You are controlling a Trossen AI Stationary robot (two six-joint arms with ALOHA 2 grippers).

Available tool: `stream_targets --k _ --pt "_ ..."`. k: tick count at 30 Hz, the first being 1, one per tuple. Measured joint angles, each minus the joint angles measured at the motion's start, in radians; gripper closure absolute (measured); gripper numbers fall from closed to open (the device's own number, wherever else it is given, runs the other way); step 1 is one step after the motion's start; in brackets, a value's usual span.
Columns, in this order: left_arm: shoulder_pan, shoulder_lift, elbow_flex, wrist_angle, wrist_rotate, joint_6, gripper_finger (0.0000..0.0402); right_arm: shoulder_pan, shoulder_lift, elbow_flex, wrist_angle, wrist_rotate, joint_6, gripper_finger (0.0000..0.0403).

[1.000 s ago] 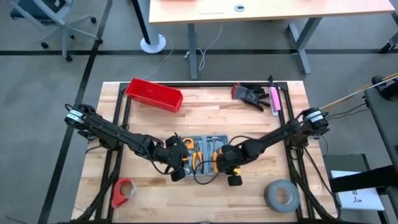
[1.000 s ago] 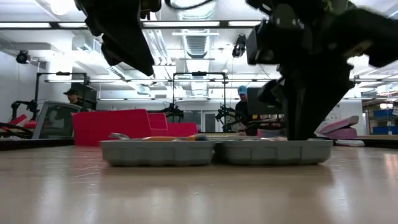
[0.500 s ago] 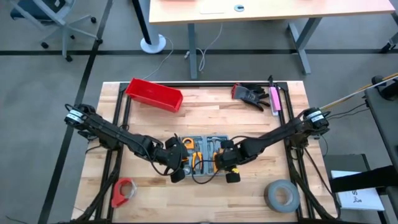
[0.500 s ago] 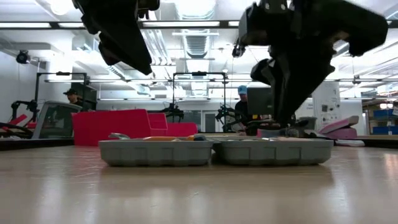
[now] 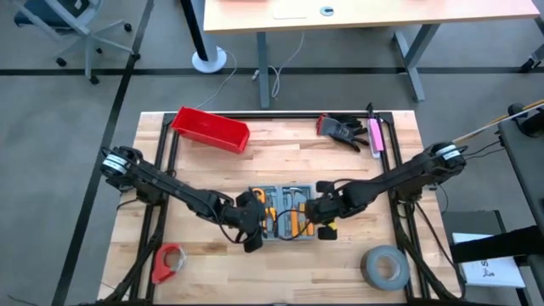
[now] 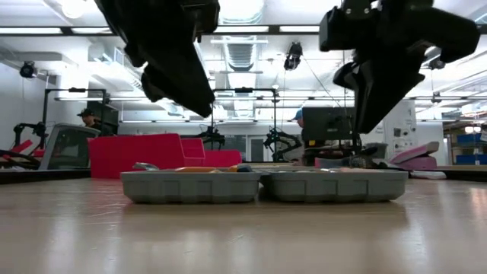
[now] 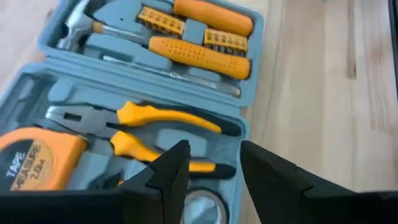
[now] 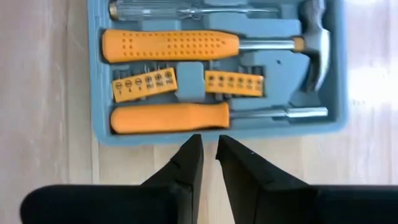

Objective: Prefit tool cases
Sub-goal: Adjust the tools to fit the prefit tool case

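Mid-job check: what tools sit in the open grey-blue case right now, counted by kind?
Steel hammer with orange handle: 1
Screwdrivers, orange-handled screwdriver and clear-handled screwdriver: 2
Orange bit strips: 2
Yellow-handled pliers: 1
Orange tape measure: 1
Total: 7 in the grey-blue plastic case; partly hidden pieces not counted.

Grey-blue tool case (image 5: 285,212) is lying open and flat, mid-counter. Both halves are facing up, yellow-handled tools sitting in the moulded recesses.
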Motion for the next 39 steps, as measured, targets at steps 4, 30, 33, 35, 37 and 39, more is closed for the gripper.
stream_targets --k 4,30,33,35,37,39 --pt "0.033 0.011 0.000 0.007 -0.030 0.013 0.0259 0.000 -0.070 -0.052 0.014 0.014 0.022 0.0363" --pt "0.231 0.077 0.000 0.030 0.090 0.165 0.0285 0.000 -0.152 -0.229 0.272 0.044 0.053 0.0362" --pt "0.236 0.088 0.000 0.035 0.137 0.167 0.0279 0.000 -0.152 -0.229 0.279 0.044 0.053 0.0357" --pt "0.241 0.102 0.009 0.041 0.146 0.168 0.0274 0.000 -0.152 -0.229 0.297 0.044 0.053 0.0354" --pt "0.243 0.105 0.017 0.001 0.149 0.168 0.0271 0.000 -0.151 -0.229 0.298 0.045 0.053 0.0350" --pt "0.248 0.118 0.053 -0.004 0.163 0.178 0.0269 0.001 -0.151 -0.229 0.301 0.044 0.053 0.0347"
